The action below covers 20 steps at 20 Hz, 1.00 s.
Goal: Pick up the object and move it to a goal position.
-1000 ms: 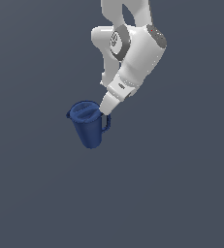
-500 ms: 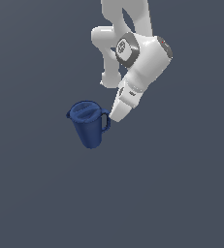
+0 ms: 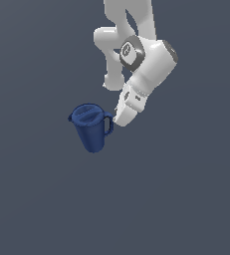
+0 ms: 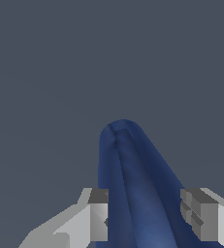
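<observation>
The dark blue pitcher (image 3: 90,127) stands upright in the middle of the exterior view, with its ridged lid on top and its loop handle (image 3: 108,125) pointing to the exterior view's right. My gripper (image 3: 117,120) comes down at a slant from the upper right and its tip is at the handle. In the wrist view the blue handle (image 4: 133,184) fills the gap between my two grey fingers (image 4: 98,213), which stand open on both of its sides. The gripper (image 4: 145,215) is not yet shut on the handle.
The white arm (image 3: 141,64) rises above and to the exterior view's right of the pitcher. A plain dark grey surface lies all around. No other object shows in either view.
The arm has swung towards the exterior view's right and a little lower, bringing the gripper tip from the pitcher's rim to its handle. The pitcher has not moved.
</observation>
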Each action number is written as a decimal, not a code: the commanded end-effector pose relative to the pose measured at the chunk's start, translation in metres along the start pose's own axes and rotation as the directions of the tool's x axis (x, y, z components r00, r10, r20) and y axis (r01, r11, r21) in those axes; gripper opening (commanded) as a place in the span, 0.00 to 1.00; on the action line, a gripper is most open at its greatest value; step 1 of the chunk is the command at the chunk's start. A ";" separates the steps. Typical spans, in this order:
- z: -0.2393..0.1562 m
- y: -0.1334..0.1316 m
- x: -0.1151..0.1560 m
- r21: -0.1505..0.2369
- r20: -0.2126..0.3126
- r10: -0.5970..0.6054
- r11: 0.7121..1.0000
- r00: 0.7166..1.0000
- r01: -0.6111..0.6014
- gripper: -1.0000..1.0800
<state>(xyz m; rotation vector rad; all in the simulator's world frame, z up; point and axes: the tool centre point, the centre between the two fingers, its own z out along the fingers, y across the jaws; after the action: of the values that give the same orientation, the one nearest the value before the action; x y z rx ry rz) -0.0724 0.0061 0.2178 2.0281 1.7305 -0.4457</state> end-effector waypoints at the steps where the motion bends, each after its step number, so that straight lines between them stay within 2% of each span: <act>1: 0.004 0.000 0.000 0.000 0.000 -0.001 1.000 1.000 0.001 0.62; 10: 0.029 -0.001 0.000 -0.001 0.001 -0.008 1.000 1.000 0.008 0.62; 11: 0.029 -0.001 0.000 -0.001 0.001 -0.008 1.000 1.000 0.008 0.00; 20: 0.029 -0.001 0.000 -0.001 0.001 -0.008 1.000 1.000 0.008 0.00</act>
<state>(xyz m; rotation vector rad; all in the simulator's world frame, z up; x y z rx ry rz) -0.0723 -0.0077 0.1936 2.0202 1.7393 -0.4465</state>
